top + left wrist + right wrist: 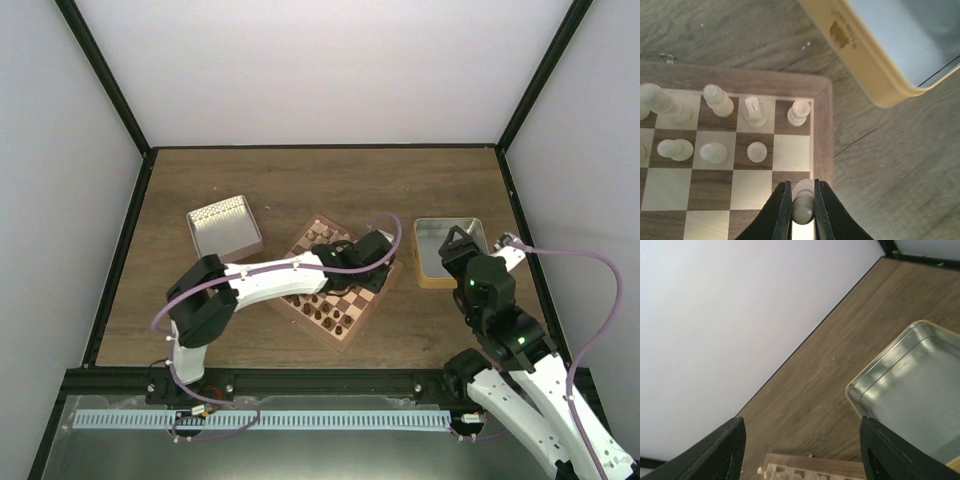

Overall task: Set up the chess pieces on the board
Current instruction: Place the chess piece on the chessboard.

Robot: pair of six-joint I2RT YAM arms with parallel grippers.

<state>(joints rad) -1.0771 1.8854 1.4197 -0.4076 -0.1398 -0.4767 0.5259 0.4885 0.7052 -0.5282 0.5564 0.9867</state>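
Observation:
In the left wrist view my left gripper is shut on a light beige pawn, low over the board's right edge column. Several other beige chess pieces stand on the two rows beyond it, among them a rook in the corner square and a pawn. From above, the left gripper reaches over the board's right corner. My right gripper is open and empty, raised over the table beside the tray, with the board's far rim at the bottom edge of its view.
A silver tray with a yellowish rim lies just right of the board, under the right gripper. A second silver tray sits left of the board. Dark pieces stand on the board's near side.

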